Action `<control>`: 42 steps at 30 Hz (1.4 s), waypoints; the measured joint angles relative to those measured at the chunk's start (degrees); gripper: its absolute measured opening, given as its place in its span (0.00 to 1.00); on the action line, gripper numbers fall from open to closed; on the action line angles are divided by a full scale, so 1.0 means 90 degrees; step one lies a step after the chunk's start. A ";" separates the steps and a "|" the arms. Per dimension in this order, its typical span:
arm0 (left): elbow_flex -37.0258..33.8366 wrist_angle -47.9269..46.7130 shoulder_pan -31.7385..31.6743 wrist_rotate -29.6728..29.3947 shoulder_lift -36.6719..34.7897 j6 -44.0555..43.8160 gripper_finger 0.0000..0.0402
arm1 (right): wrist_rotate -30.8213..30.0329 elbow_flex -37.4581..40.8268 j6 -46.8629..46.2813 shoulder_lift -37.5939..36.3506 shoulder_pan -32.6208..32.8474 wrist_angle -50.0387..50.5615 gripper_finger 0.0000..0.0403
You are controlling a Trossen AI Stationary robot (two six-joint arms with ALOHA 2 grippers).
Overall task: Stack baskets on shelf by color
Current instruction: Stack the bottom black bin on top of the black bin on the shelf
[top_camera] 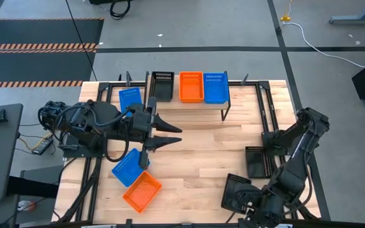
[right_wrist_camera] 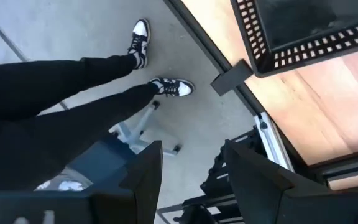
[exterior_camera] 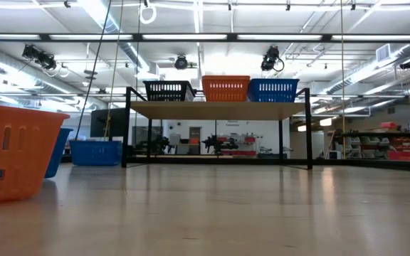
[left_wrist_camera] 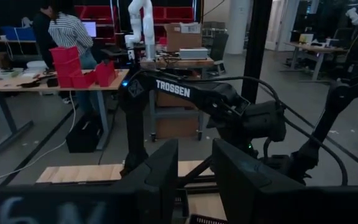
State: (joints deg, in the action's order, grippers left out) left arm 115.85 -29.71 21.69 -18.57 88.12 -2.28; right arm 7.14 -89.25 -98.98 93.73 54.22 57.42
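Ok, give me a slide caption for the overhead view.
Three baskets sit on the shelf, black, orange, blue; left gripper hovers mid-table.

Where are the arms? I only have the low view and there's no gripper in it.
Observer: The left gripper hangs over the middle of the table, in front of the shelf, open and empty.
Operator: Right one?
Observer: The right gripper is at the table's front edge, open and empty, aimed at the floor where a person's legs show.
Operator: Any black baskets off the shelf?
Observer: Two black baskets lie on the table's right side, one by the right arm's base and one nearer the front edge.
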 joint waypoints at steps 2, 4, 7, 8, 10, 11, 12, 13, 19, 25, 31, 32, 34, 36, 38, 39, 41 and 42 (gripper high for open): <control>0.0000 -0.0002 0.0000 0.0000 0.0000 -0.0003 0.27 | -0.0002 0.0000 0.0002 0.0000 0.0035 -0.0020 0.45; 0.0000 -0.0007 0.0000 0.0000 0.0000 -0.0008 0.27 | -0.0043 0.0000 0.0017 0.0000 0.0061 0.0003 0.45; 0.0000 -0.0017 0.0000 0.0000 0.0000 -0.0029 0.27 | -0.0190 0.0000 0.0182 0.0000 0.0068 0.0157 0.45; 0.0000 -0.0017 0.0000 0.0000 0.0000 -0.0029 0.27 | -0.0231 0.0000 0.0283 0.0000 0.0068 0.0260 0.45; 0.0000 -0.0041 0.0006 0.0000 0.0000 -0.0056 0.27 | -0.0391 0.0000 0.0503 0.0000 0.0066 0.0563 0.45; 0.0000 -0.0088 0.0005 0.0000 0.0000 -0.0113 0.27 | -0.0488 0.0000 0.0586 0.0000 0.0066 0.0766 0.45; 0.0000 -0.0157 0.0005 0.0001 0.0000 -0.0186 0.27 | -0.0583 -0.0001 0.0658 0.0000 0.0051 0.1006 0.45; 0.0000 -0.0248 0.0005 0.0000 0.0000 -0.0249 0.27 | -0.0682 -0.0001 0.0669 0.0000 0.0034 0.1275 0.45; 0.0000 -0.0615 0.0019 0.0000 0.0000 -0.0701 0.27 | -0.1179 0.0329 0.0994 -0.0009 -0.0185 0.1662 0.45; 0.0000 -0.0662 0.0019 -0.0002 0.0000 -0.1186 0.27 | -0.0482 0.1456 0.1549 -0.0005 -0.0373 -0.0718 0.45; 0.0000 -0.0780 0.0044 -0.0027 0.0002 -0.1518 0.27 | -0.0411 0.2268 0.1488 -0.0005 -0.0379 -0.1768 0.45; 0.0000 -0.0835 0.0044 -0.0027 0.0000 -0.1553 0.27 | -0.0473 0.2359 0.1512 -0.0005 -0.0374 -0.1747 0.45; 0.0000 -0.0984 0.0048 -0.0027 0.0002 -0.1698 0.27 | -0.0626 0.2515 0.1701 -0.0005 -0.0371 -0.1783 0.45; 0.0000 -0.1151 0.0046 -0.0026 0.0001 -0.1830 0.27 | -0.0719 0.2711 0.1958 -0.0005 -0.0374 -0.1972 0.45; 0.0000 -0.1261 0.0046 -0.0028 0.0001 -0.1911 0.27 | -0.0730 0.2915 0.2151 -0.0005 -0.0374 -0.2206 0.45; 0.0000 -0.1286 0.0046 -0.0027 0.0002 -0.1990 0.27 | -0.0725 0.2997 0.2210 -0.0005 -0.0374 -0.2363 0.45; 0.0000 -0.1393 0.0046 -0.0029 0.0000 -0.2053 0.27 | -0.0719 0.3147 0.2246 -0.0005 -0.0374 -0.2621 0.45; 0.0000 -0.1417 0.0046 -0.0027 0.0002 -0.2071 0.27 | -0.0717 0.3216 0.2246 -0.0005 -0.0374 -0.2591 0.45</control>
State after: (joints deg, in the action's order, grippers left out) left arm 115.85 -42.46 22.11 -18.81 88.14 -20.92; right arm 0.69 -60.31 -78.76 93.69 50.85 34.10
